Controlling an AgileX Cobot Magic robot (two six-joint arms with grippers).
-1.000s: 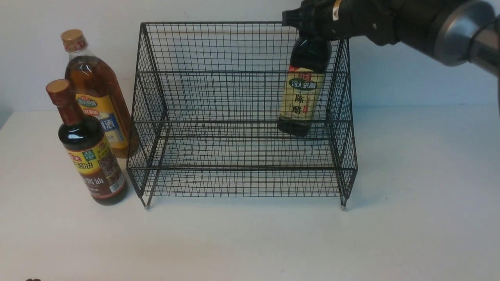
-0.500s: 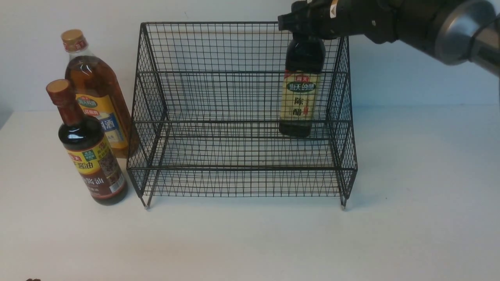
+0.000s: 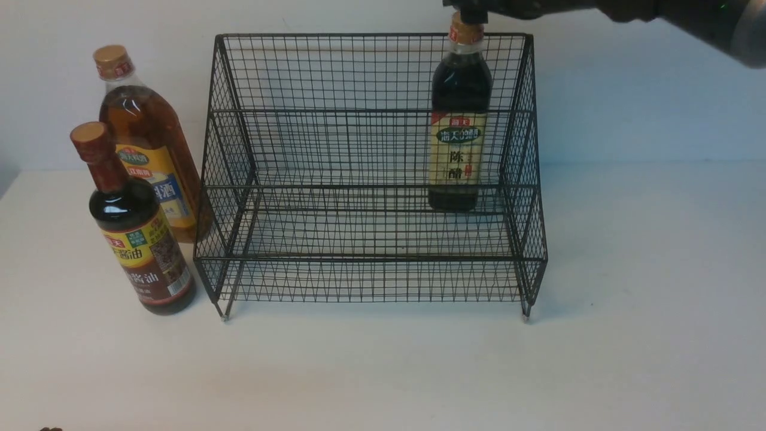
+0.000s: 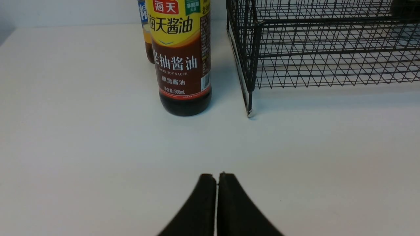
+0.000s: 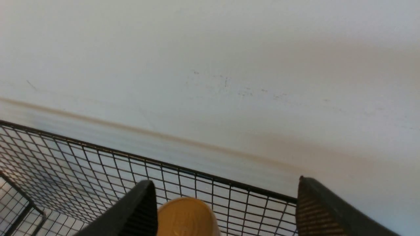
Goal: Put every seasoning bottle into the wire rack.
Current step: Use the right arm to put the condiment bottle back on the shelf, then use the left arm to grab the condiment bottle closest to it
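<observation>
The black wire rack (image 3: 371, 257) stands mid-table. The dark squarish bottle (image 3: 458, 134) with cream label and tan cap stands upright on the rack's upper tier at the right. My right gripper (image 5: 226, 203) is open just above it, and the tan cap (image 5: 187, 216) sits beside one finger; in the front view the gripper (image 3: 473, 9) is at the top edge. The dark red-necked bottle (image 3: 134, 233) and the large amber bottle (image 3: 149, 143) stand on the table left of the rack. My left gripper (image 4: 216, 177) is shut and empty, low in front of the red-necked bottle (image 4: 182, 65).
A white wall runs close behind the rack. The rack's front left foot (image 4: 249, 113) stands close to the red-necked bottle. White tabletop (image 3: 628, 269) stretches right of and in front of the rack.
My right gripper has opened and risen off the squarish bottle's neck. The bottle went from tilted and held to standing upright on the upper tier.
</observation>
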